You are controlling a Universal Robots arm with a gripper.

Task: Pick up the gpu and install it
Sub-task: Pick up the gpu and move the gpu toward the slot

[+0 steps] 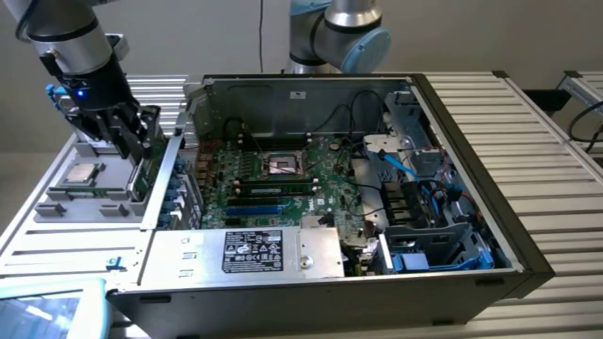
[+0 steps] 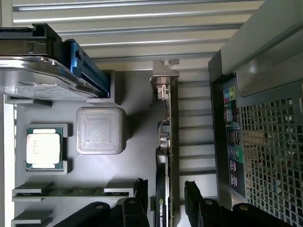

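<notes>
The gripper (image 2: 165, 184) stands part open with 1 finger on each side of the gpu (image 2: 168, 137). It has hold of nothing as far as I can see, and a sliver of gap shows on both sides. The gpu stands on edge in the grey tray (image 2: 132, 156), just beside the case (image 2: 270, 151), with its bracket (image 2: 163, 78) at the end away from the fingers.

I'd judge the card light and stiff but fragile. A flat squeeze across the board and fan block should hold it, though the thin bracket could bend and the bare components shouldn't be pinched hard.

In the same tray lie a cpu (image 2: 43, 149), a ribbed block (image 2: 100, 130) and a drive (image 2: 38, 75), all apart from the card. The case's rear wall is near on the card's other side. Inside the case, over the motherboard (image 1: 282, 176), loose black cables (image 1: 354, 123) look like they could snag.
</notes>
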